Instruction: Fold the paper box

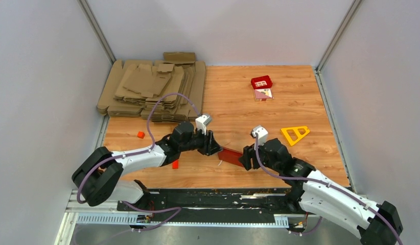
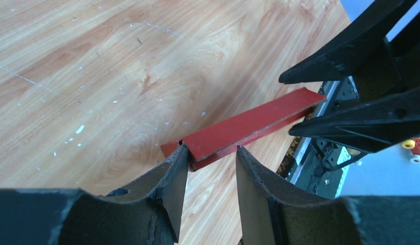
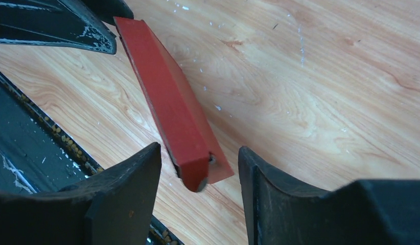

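The paper box [image 1: 231, 155] is a long, narrow, bright red folded strip lying near the table's front edge between my two grippers. My left gripper [image 1: 214, 149] is open at the box's left end. In the left wrist view the box [image 2: 243, 125] runs away from the gripper [image 2: 210, 153], with its near end against the left finger [image 2: 177, 163] and clear of the right one. My right gripper [image 1: 245, 157] is open at the other end. In the right wrist view the box [image 3: 167, 97] has its end between the spread fingers of the gripper [image 3: 199, 155], touching neither.
A stack of brown cardboard sheets [image 1: 152, 89] lies at the back left. A small red tile [image 1: 261, 81] and a pink card [image 1: 262, 94] sit at the back right. There is also a yellow triangle [image 1: 295, 134], two small orange blocks [image 1: 140, 135] [image 1: 175, 164] and a black rail [image 1: 213, 196] along the front edge.
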